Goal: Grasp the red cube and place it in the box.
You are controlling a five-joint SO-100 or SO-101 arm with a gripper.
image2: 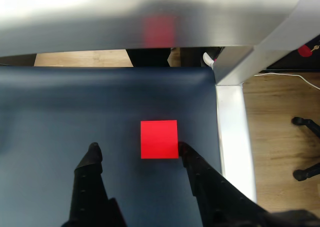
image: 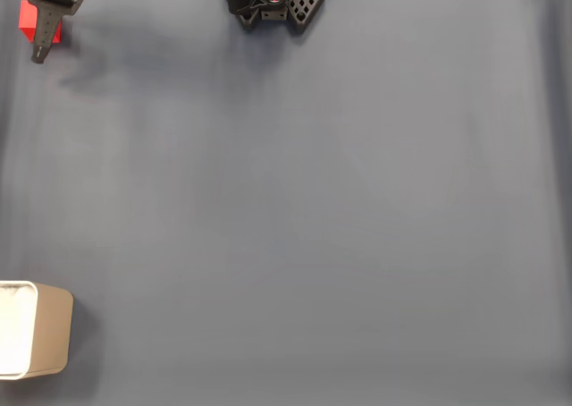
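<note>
Red cube [image2: 159, 139]: a small, bright red block with plain matte faces, its top showing in the wrist view as a flat, evenly coloured square with crisp edges and no markings. In the fixed view the same cube [image: 34, 23] sits at the far left corner of the dark blue-grey worktop mat [image: 295, 209], partly covered by the black two-finger gripper [image: 42, 48] that reaches down over it from the top edge.

Going left to right in the wrist view, the left black finger [image2: 90, 162] stands well apart from the cube with bare mat between them; then comes the cube; then the right black finger [image2: 192, 164], whose tip lies right against the cube's lower right corner. The jaws are spread wide, wider than the cube, and clasp nothing. The gripper [image2: 136, 151] rests low over the mat, close to its right edge, beside a silver metal frame [image2: 230, 117].

In the fixed view, the small rounded-corner box with tan-beige walls and a white rim and inside [image: 52, 330] stands at the near left corner of the mat, well apart from the cube. Further right along the far edge sits the black arm base [image: 273, 2].
</note>
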